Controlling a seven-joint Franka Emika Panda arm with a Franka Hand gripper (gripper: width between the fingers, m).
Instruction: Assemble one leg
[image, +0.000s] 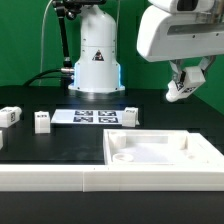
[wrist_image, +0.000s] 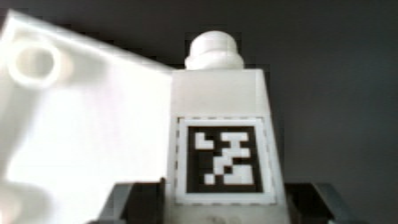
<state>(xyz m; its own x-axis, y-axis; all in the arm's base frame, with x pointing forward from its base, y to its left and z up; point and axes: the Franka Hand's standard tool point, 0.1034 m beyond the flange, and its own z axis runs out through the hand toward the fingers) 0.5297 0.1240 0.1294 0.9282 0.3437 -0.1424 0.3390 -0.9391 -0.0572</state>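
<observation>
My gripper (image: 182, 90) hangs in the air at the exterior view's right, above the far right part of the large white tray-like piece (image: 160, 150). It is shut on a white leg (image: 178, 92), which is tilted. In the wrist view the leg (wrist_image: 222, 120) fills the middle, its marker tag facing the camera and its rounded peg pointing away, with dark fingers (wrist_image: 134, 203) pressed on both its sides. The tray-like piece (wrist_image: 63, 120) lies below it, with a round socket (wrist_image: 32, 65) at its corner.
The marker board (image: 92, 117) lies in the middle of the black table. Other legs lie by it: one (image: 128, 116) at its right end, one (image: 42, 122) at its left, one (image: 9, 115) at the far left. The robot base (image: 96, 55) stands behind. A white rail (image: 50, 178) runs along the front.
</observation>
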